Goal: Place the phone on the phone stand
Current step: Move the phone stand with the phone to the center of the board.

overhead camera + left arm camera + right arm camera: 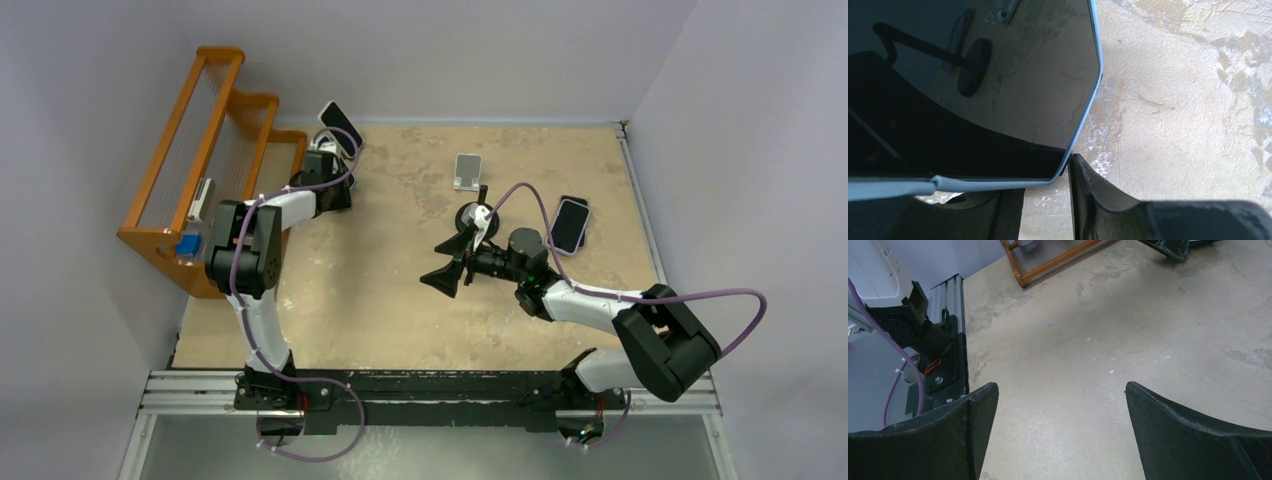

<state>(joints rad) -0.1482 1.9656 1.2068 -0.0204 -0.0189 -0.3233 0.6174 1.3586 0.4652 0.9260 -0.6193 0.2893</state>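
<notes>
Black phone (340,127) not yet clamped in left tool (333,153), its tips part open, right tool (446,269) spread wide

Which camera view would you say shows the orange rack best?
Top external: the whole orange rack is visible, end to end. Right wrist catches only one corner; left wrist shows none of it.

- Phone (973,75): runs off the top and left edges of the left wrist view; one corner shows.
- Left gripper (1044,184): one finger (1148,215) is cropped by the bottom edge, the other mostly hidden behind the phone.
- Right gripper (1060,405): both fingers (938,440) are cut by the bottom edge.
- Wooden rack (1048,260): cut by the top edge.
- Black object (1170,247): a sliver only, unidentifiable.
- White and blue items (195,225) on the rack: too small to tell.
- Round black base (468,215): partly covered by the right arm (560,295).
</notes>
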